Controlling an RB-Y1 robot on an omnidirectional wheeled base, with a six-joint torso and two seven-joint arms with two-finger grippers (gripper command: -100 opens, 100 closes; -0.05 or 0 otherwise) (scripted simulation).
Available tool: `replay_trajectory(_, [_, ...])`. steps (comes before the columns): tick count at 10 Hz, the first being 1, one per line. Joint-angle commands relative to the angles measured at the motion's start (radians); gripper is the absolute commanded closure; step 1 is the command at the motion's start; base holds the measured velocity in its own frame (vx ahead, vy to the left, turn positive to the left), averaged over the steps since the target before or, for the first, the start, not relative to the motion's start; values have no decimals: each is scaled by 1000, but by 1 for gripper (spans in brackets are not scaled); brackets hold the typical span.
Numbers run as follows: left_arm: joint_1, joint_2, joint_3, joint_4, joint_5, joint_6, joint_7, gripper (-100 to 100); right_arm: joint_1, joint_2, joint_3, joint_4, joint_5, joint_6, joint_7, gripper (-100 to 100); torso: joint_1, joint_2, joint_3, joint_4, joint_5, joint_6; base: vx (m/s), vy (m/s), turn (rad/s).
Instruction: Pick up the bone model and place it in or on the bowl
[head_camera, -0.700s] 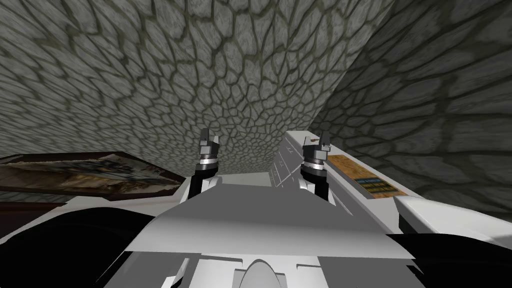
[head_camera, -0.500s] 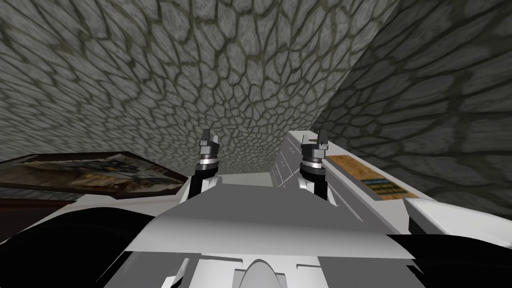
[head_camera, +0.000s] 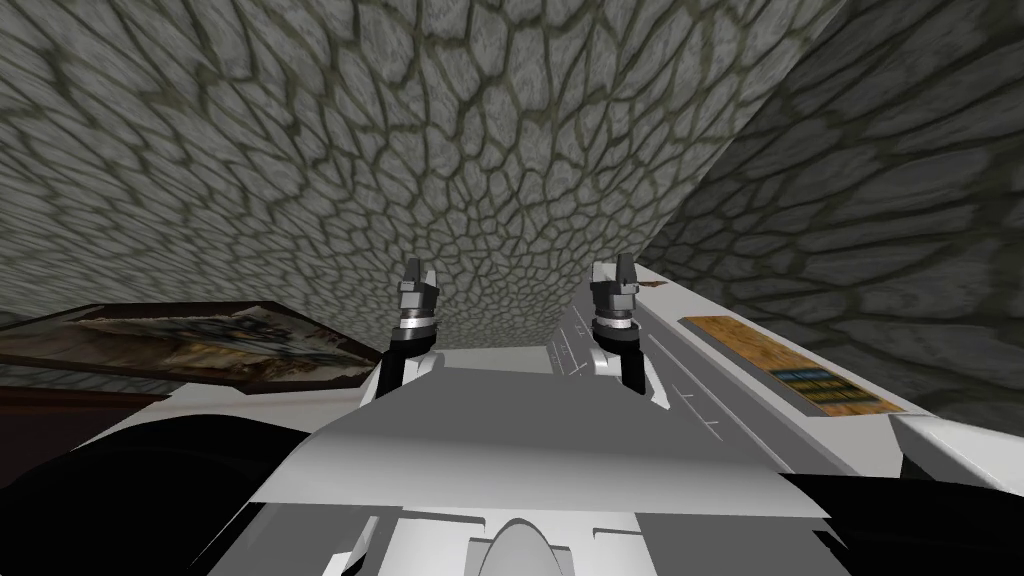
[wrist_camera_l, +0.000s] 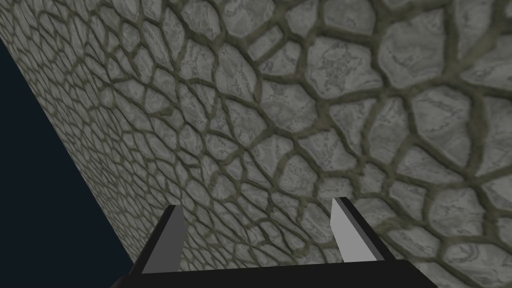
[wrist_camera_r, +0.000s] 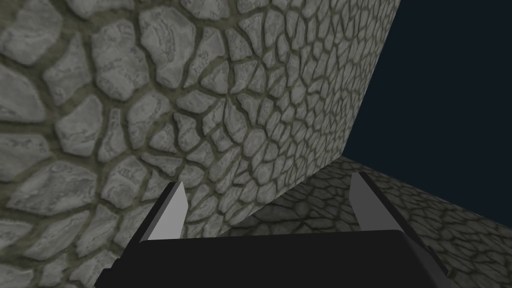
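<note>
My left gripper (head_camera: 419, 272) is raised in front of my chest, facing a wall of grey cobbled stone (head_camera: 500, 150). Its fingers (wrist_camera_l: 170, 240) stand open with nothing between them. My right gripper (head_camera: 613, 268) is held up beside it, in front of the far end of a white counter (head_camera: 700, 370). Its fingers (wrist_camera_r: 167, 220) stand wide apart and hold nothing. Both hands (wrist_camera_l: 257, 237) (wrist_camera_r: 270, 212) point at the stone wall.
The white counter runs along the right-hand stone wall (head_camera: 880, 220) and carries an orange-brown panel with a dark label (head_camera: 790, 375). A dark-framed picture (head_camera: 180, 345) lies low at the left. The stone walls meet in a corner ahead.
The whole head view has slid to the right, so I have turned to the left. The counter and its orange panel now sit further right. My right gripper stands a little nearer the left one.
</note>
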Motion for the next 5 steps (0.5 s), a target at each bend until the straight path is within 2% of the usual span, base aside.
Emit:
replay_trajectory(1, [0,0,0,0,0,0,0,0,-15,-29,6,16,1,-17,4,-100,0,0,0,0,0,0,16,72,15])
replay_trajectory(2, [0,0,0,0,0,0,0,0,-49,-68,26,39,7,-40,13,-100,-2,0,0,0,0,0,10,82,34])
replay_trajectory(3, [0,0,0,0,0,0,0,0,-49,-77,26,39,7,-40,13,-100,-1,1,0,0,0,0,10,71,13])
replay_trajectory(4, [0,0,0,0,0,0,0,0,-83,-117,49,64,14,-65,23,-100,-2,1,1,0,0,0,23,90,28])
replay_trajectory(5, [0,0,0,0,0,0,0,0,-83,-129,49,64,14,-65,23,-100,-1,0,0,0,0,0,23,74,12])
